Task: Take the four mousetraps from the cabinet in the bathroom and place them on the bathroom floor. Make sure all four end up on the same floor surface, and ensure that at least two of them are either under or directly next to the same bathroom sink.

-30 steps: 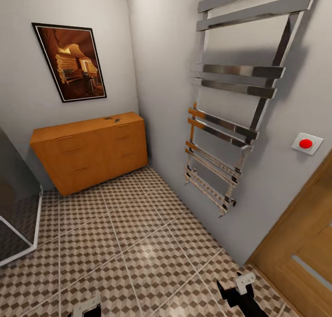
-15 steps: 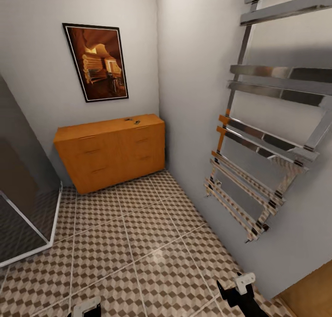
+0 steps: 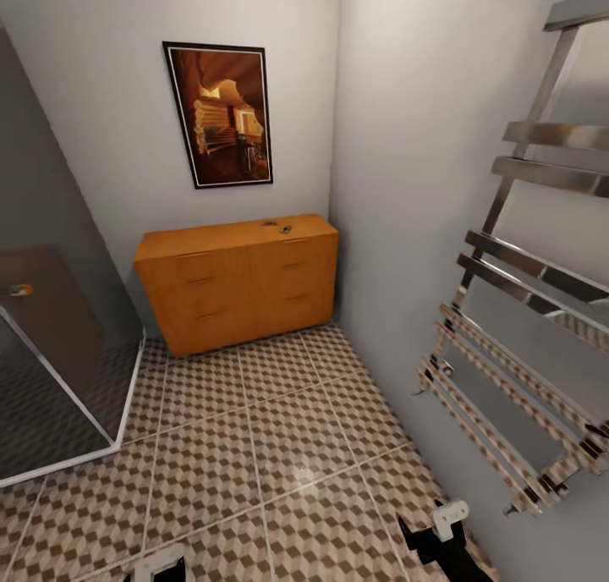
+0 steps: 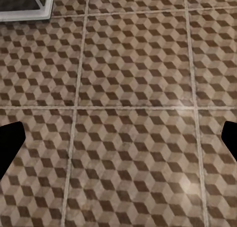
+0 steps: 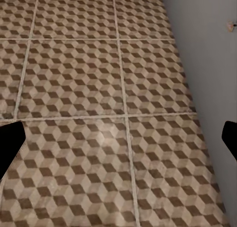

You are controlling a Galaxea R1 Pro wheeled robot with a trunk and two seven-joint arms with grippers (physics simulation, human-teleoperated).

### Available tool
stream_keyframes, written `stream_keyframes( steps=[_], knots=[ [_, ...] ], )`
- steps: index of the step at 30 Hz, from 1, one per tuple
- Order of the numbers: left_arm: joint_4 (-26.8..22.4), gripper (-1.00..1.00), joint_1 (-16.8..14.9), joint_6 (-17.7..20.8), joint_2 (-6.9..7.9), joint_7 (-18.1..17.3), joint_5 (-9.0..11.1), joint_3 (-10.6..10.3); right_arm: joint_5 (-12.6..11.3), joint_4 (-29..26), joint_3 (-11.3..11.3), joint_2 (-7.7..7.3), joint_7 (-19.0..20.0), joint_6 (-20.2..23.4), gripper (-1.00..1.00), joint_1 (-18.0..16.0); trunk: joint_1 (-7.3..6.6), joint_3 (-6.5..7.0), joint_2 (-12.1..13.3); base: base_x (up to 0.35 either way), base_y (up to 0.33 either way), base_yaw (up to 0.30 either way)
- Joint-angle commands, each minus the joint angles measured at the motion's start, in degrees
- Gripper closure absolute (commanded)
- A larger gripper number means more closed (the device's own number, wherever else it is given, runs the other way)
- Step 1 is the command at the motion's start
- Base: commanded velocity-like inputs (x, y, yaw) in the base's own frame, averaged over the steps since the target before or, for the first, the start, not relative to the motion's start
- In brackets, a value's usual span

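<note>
I face the far corner of the bathroom, where the cabinet (image 3: 241, 282) stands against the back wall below a framed picture (image 3: 222, 114), its drawers all closed. The step in hand is, in my judgement, the approach: I should drive straight over the bathroom floor (image 3: 279, 447), keep off the chrome towel rail (image 3: 524, 311) on the right wall and the glass shower enclosure (image 3: 51, 354) on the left, and stop with the cabinet top within both arms' reach. The left gripper (image 4: 118, 143) and the right gripper (image 5: 118, 143) hang low over the tiles, each spread wide and holding nothing, the dark fingertips (image 4: 10, 143) at the frame edges. The mousetraps are in view, presumably on top of the cabinet. Small dark items (image 3: 279, 225) lie on the cabinet top, apparently the mousetraps. In the head view both arms are cut off at the near edge.
</note>
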Motion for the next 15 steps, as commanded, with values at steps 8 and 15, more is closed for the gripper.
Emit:
stream_keyframes(
  steps=[8,15],
  knots=[
    [0.2,-1.0,-0.1,-0.2,-0.03,0.3,0.1,-0.5,0.2,0.0,0.0,-0.03,0.0,-0.2,-1.0,-0.1,0.06,-0.11,-0.1,0.289,0.0,0.252],
    [0.2,-1.0,-0.1,-0.2,-0.03,0.3,0.1,-0.5,0.2,0.0,0.1,-0.03,0.1,-0.2,-1.0,0.0,0.06,-0.11,-0.1,0.262,-0.031,0.149]
  ],
)
